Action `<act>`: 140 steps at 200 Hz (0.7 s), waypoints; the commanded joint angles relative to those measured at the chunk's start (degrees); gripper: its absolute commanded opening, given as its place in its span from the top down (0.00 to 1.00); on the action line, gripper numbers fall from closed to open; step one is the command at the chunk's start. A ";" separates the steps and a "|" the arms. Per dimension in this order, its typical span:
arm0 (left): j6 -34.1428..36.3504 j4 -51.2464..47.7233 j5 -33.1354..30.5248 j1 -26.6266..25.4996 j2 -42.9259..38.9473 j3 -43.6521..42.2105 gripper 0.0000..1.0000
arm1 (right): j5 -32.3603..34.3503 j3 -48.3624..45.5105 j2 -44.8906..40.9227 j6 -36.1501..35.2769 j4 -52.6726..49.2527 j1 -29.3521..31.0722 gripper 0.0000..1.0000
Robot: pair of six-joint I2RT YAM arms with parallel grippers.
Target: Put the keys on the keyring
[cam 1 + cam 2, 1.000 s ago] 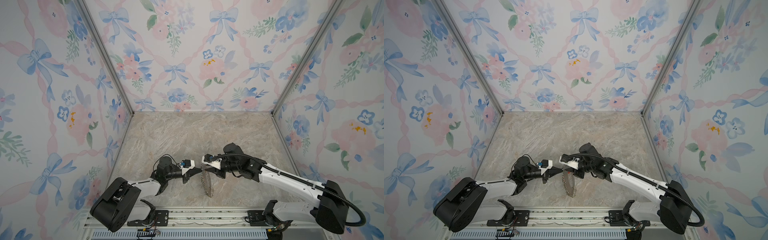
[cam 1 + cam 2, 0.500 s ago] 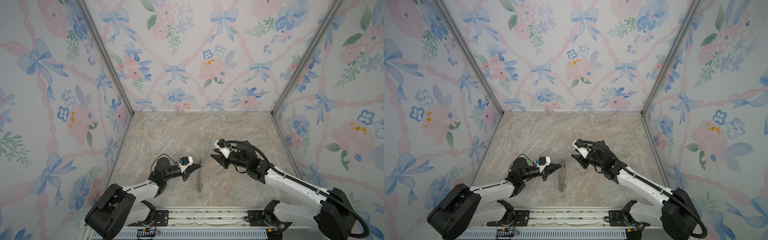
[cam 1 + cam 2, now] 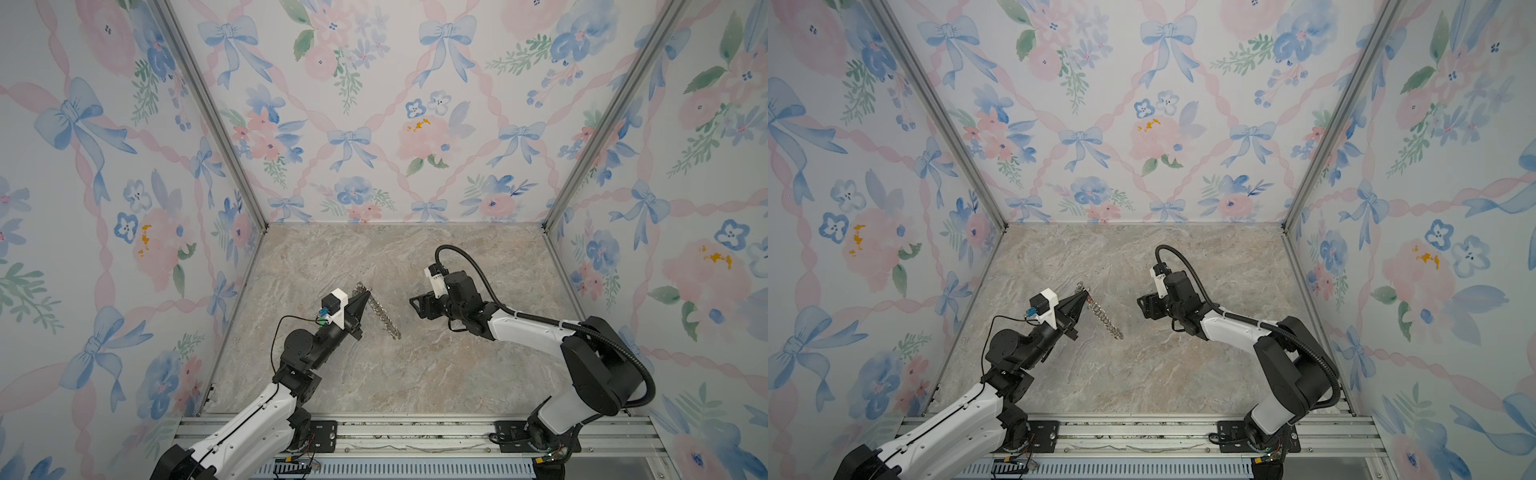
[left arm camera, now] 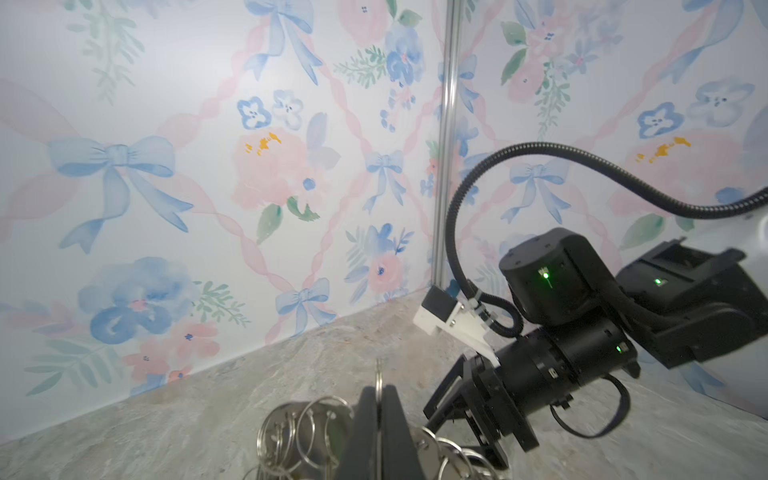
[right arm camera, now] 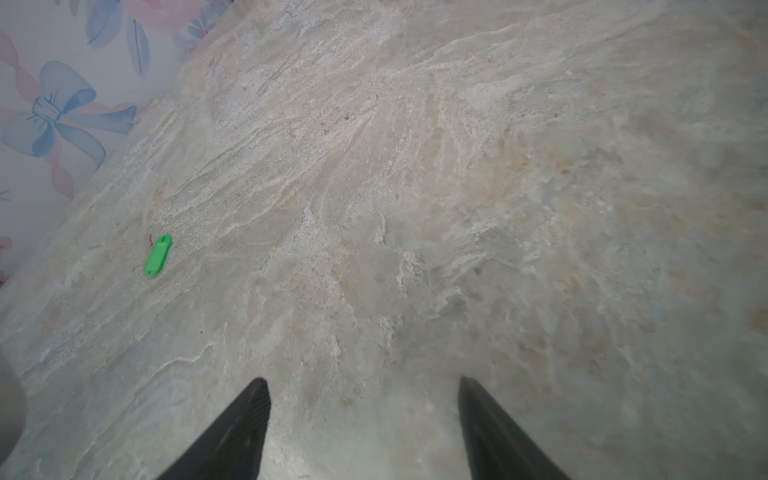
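Note:
The keyring [image 3: 380, 311] [image 3: 1102, 312] appears edge-on in both top views, like a short chain slanting over the stone floor. My left gripper [image 3: 367, 293] [image 3: 1087, 293] is shut on its far end. In the left wrist view the jaws [image 4: 378, 388] pinch one wire ring, with the grey plate [image 4: 424, 444] and more rings fanned out on either side. My right gripper [image 3: 417, 306] [image 3: 1143, 307] [image 5: 363, 386] is open and empty, a short way right of the keyring. One green key [image 5: 158, 255] tag lies flat on the floor near a wall, seen only in the right wrist view.
Flowered walls close the stone floor [image 3: 399, 374] on three sides, with metal posts in the back corners. A metal rail [image 3: 415, 432] with both arm bases runs along the front edge. My right arm's black cable [image 4: 540, 149] loops above its wrist.
My right gripper has let go of the keyring, moved towards the back and opened wide. My left gripper has carried the keyring away from the front rail, towards the back.

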 commanded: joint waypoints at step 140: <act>5.08 -10.30 -32.58 0.23 -7.30 15.31 1.00 | 6.37 42.87 36.58 2.53 -10.58 19.56 0.20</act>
